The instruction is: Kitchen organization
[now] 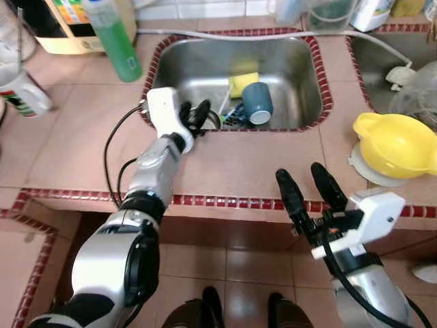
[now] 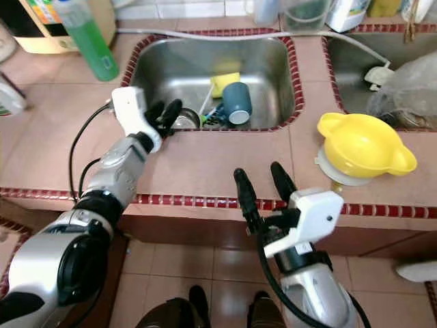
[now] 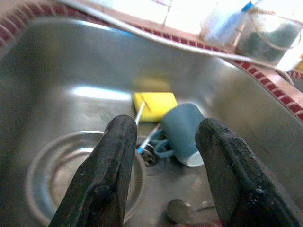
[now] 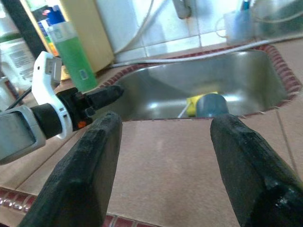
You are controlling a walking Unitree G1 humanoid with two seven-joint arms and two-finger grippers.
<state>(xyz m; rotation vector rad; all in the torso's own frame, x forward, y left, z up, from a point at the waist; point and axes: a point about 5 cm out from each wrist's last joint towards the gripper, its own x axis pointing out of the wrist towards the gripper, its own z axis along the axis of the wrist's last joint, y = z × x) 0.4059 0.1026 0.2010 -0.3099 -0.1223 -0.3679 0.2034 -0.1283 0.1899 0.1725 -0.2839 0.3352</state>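
Reaching: left gripper (image 1: 194,113) hangs over the sink (image 1: 300,68) edge, middle of the frame, fingers spread, holding nothing.
Waiting: right gripper (image 1: 308,190) sits low at the counter front, fingers spread, empty.
Left to do: blue mug (image 1: 259,102), yellow sponge (image 1: 243,83) and metal bowl (image 3: 57,175) all lie in the sink, so it looks barely started.
Around: green bottle (image 1: 115,37) upper left, yellow bowl (image 1: 396,143) right.

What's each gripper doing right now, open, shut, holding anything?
Left gripper: open, empty, at the near rim of the stainless steel sink.
Right gripper: open, empty, at the counter's front edge.
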